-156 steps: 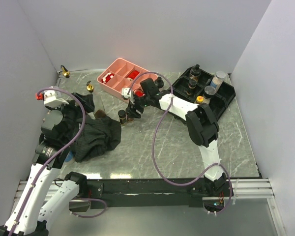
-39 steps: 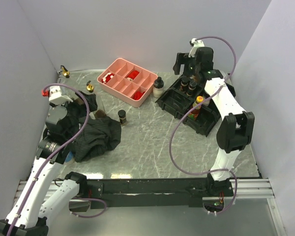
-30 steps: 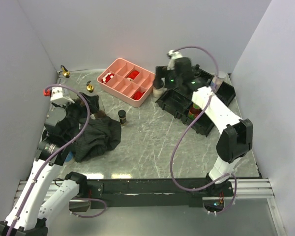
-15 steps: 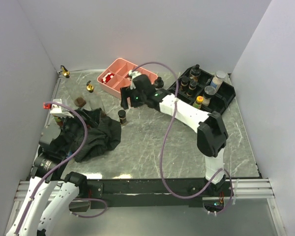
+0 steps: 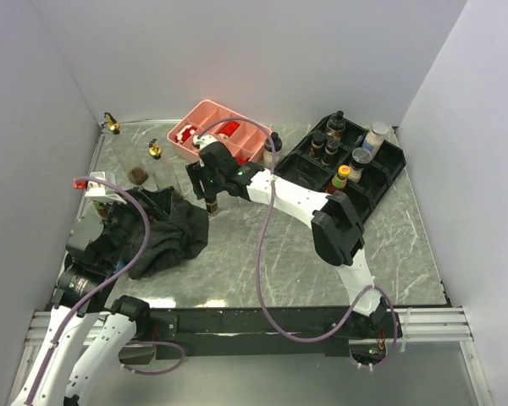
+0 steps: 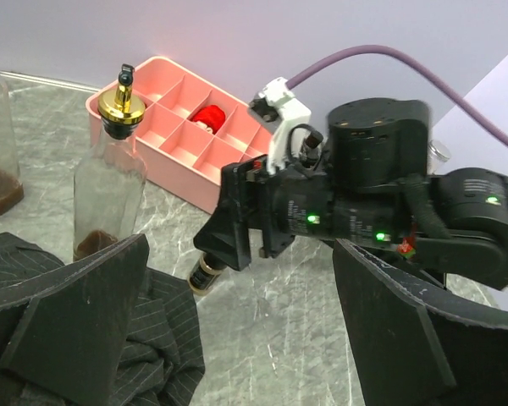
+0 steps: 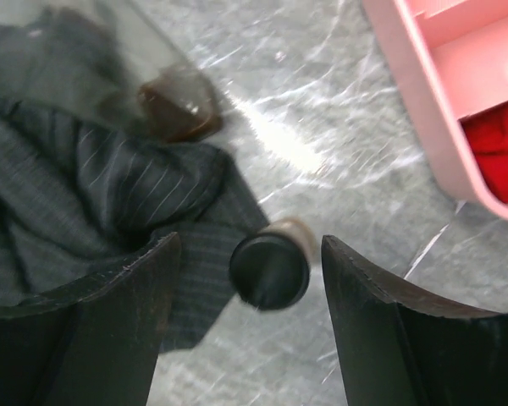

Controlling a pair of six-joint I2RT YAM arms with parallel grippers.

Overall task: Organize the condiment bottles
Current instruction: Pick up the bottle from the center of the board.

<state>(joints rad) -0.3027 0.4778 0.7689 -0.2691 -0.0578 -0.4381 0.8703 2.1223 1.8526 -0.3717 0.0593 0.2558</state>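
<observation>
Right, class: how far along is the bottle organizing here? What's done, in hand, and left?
Done: several bottles stand in the black rack. In hand: the right end effector straddles the black-lidded jar, jaws open, not gripping. Left: two gold-spouted bottles far left and a pale bottle by the pink tray.

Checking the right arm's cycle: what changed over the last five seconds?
The right end effector went to the black rack at rear right, where one more dark jar now stands, then swung back left and straddles the black-lidded jar beside the cloth, not yet gripping. The left end effector, open, drew back slightly. Cloth and pink tray stayed.
</observation>
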